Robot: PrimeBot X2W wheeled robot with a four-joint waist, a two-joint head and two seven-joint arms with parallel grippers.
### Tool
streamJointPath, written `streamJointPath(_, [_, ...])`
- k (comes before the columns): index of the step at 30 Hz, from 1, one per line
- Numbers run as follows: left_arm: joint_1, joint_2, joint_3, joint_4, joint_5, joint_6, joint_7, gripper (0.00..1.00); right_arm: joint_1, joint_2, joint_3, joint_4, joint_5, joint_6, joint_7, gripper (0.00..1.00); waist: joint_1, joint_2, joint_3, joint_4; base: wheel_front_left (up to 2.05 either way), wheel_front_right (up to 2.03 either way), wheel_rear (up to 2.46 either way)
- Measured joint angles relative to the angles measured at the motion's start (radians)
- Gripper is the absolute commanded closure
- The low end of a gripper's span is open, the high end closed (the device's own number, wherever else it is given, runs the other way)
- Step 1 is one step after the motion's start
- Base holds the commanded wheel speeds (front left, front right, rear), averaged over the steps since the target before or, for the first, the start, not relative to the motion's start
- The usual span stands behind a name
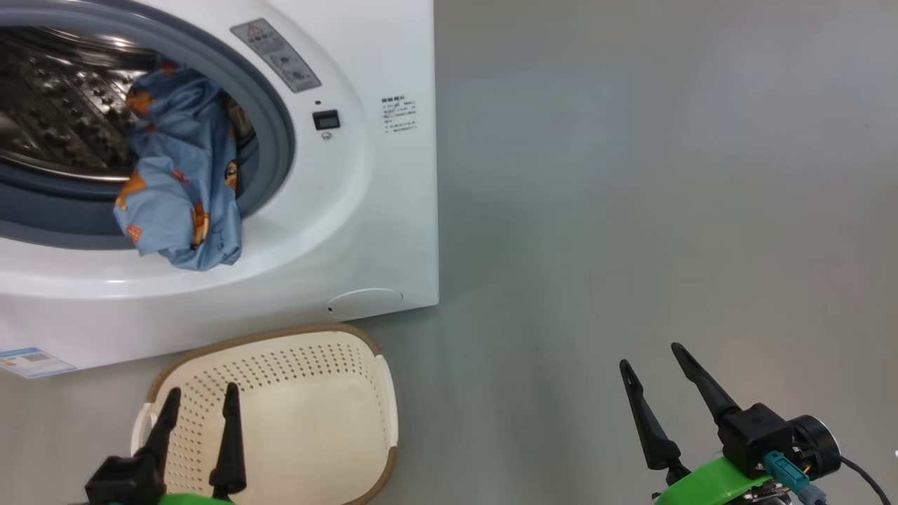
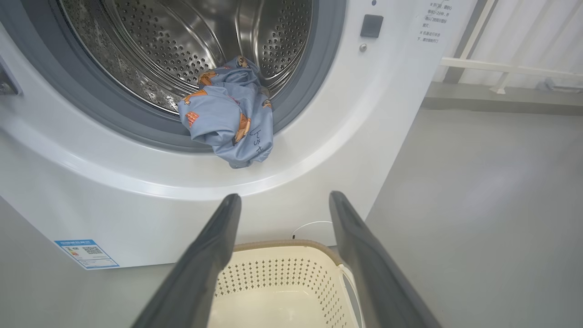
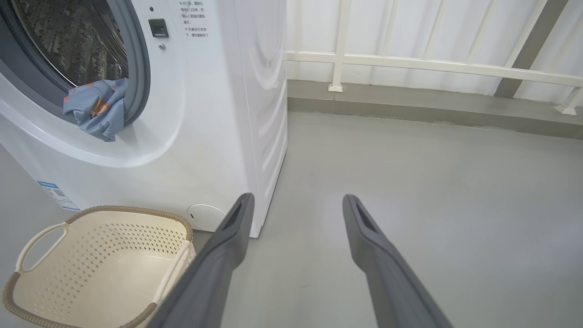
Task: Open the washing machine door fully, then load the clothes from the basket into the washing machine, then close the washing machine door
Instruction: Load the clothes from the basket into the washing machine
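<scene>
Hanging over grey gasket (image 1: 277, 140) lip: crumpled light-blue garment (image 1: 179, 189), orange-brown print.

Head camera looking down, wrist cameras low, facing forward, all sharing washing machine (image 1: 351, 231) and basket (image 1: 302, 372)

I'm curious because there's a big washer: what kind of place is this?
Probably a laundry area, maybe a balcony: big white front-loading washing machine, small cream perforated plastic basket, white railing.

The washing machine (image 1: 365, 210) is cut by the head view's left edge; its blue label (image 1: 31, 362) is unreadable.
</scene>
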Motion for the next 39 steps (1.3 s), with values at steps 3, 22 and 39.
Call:
streamJointPath(3, [-0.031,0.000,0.009,0.025,0.000,0.000,0.000,0.00,-0.001,0.000,0.000,-0.003,0.000,0.000,-0.002,0.00,0.0000,0.0000,0.021,-0.006,0.00,0.00,0.00])
streamJointPath(22, [-0.460,0.084,0.077,0.348,-0.019,0.024,0.047,0.00,-0.073,0.000,0.016,-0.013,0.000,0.000,-0.012,0.00,0.0000,0.0000,0.215,-0.067,0.00,0.00,0.00])
streamJointPath(39, [-0.691,0.199,0.144,0.580,-0.049,0.059,0.044,0.00,-0.124,0.000,0.041,0.002,0.037,0.000,-0.022,0.00,0.0000,0.0000,0.311,-0.157,0.00,0.00,0.00])
